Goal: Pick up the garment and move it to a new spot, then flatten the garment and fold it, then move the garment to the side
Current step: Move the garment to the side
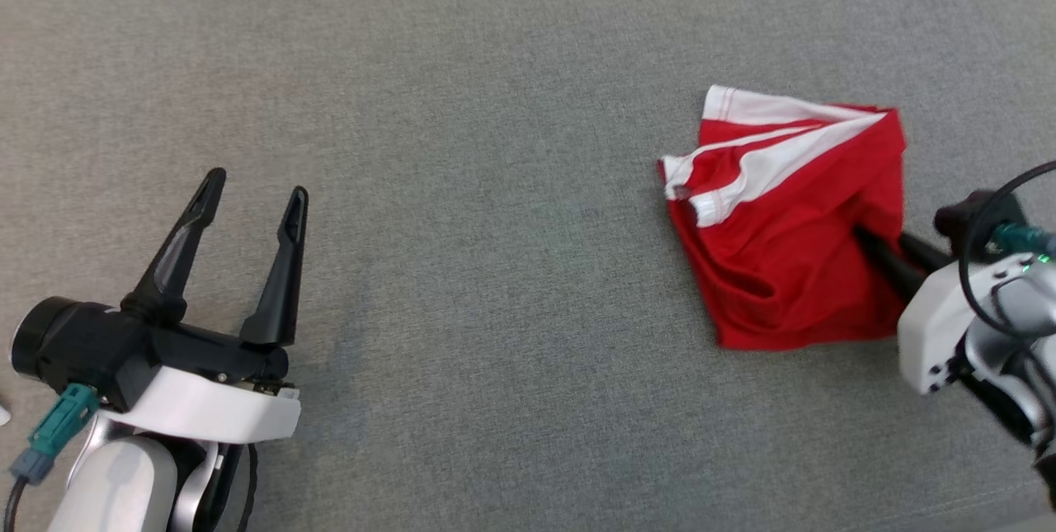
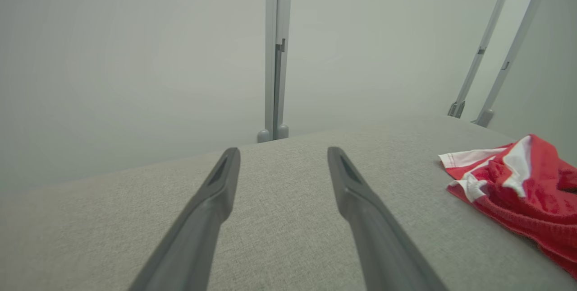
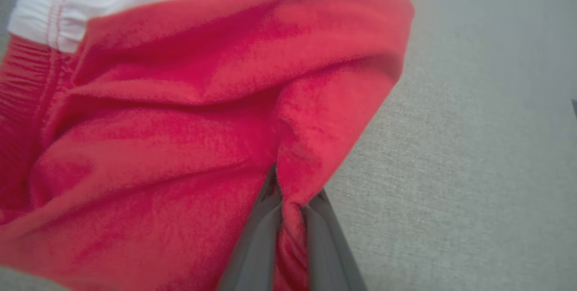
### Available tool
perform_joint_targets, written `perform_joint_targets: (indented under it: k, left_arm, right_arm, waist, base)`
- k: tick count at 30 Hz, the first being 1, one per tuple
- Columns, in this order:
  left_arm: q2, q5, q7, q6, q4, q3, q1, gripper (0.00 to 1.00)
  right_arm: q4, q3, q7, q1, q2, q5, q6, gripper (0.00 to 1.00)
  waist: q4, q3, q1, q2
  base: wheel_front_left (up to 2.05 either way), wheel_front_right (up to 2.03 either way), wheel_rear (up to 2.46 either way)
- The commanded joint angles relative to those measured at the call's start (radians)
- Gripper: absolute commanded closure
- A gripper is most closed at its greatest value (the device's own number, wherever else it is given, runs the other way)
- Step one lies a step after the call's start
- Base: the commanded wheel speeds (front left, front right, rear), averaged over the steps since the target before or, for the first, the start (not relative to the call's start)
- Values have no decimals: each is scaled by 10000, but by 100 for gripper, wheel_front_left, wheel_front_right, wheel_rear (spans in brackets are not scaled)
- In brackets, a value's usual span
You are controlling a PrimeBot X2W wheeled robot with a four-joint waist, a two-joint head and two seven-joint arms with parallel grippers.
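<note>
– Garment (image 1: pixel 784 235): how many, and where?
– One; red with white bands; it lies crumpled on the grey top (image 1: pixel 495 185), on the robot's right side, well apart from the left gripper (image 1: pixel 257 185).
– How many grippers?
– Two; each has two dark fingers (image 1: pixel 177 247).
– What about the left one?
– It sits at the lower left of the head view; its fingers are spread wide, with nothing between them; in the left wrist view both point out over bare top, with the garment off to the right.
– And the right gripper (image 1: pixel 862 233)?
– It reaches into the garment's right-hand edge; in the head view its tips are hidden in the cloth; the right wrist view shows the two fingers pressed nearly together, pinching one fold of red cloth.
– Is the garment lifted?
– Most of it rests on the top; the cloth bunches towards the pinch; whether that edge is clear of the top I cannot tell.
– Anything else to count?
– Three grey posts (image 2: pixel 275 56) beyond the top's far edge in the left wrist view; one stands behind the middle, two at the right; two teal plugs (image 1: pixel 58 425), one at each wrist.
</note>
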Motion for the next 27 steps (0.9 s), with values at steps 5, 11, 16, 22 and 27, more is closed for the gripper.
perform_joint_targets:
  k: [5, 11, 16, 22, 27]
  left_arm:
    - [359, 102, 228, -90, -482, 45, -460, 0]
    - [636, 159, 408, -186, -869, 56, -702, 0]
    - [705, 160, 442, -216, -1009, 19, -878, 0]
    - [768, 129, 402, -247, -1009, -3, -1016, 0]
    - [846, 143, 372, -235, -1015, 9, -1056, 0]
  right_arm:
    - [126, -177, 126, -1326, -1415, -639, -2, 100]
    - [434, -299, 225, -2465, -2270, -1317, -2, 100]
    - [898, -653, 114, -3050, -2491, -1579, -2, 100]
    - [1272, -1135, -51, -3157, -2423, -1798, -2, 100]
    - [1654, -1914, -280, -3093, -2270, -2344, -2, 100]
  waist:
    - [-584, 994, 0, 0]
    - [-661, 1680, 0, 0]
    - [-614, 2086, 0, 0]
    - [-542, 2354, 0, 0]
    - [-555, 2513, 0, 0]
  base:
    - [0, 0, 0]
    - [0, 0, 0]
    - [0, 0, 0]
    - [0, 0, 0]
    - [0, 0, 0]
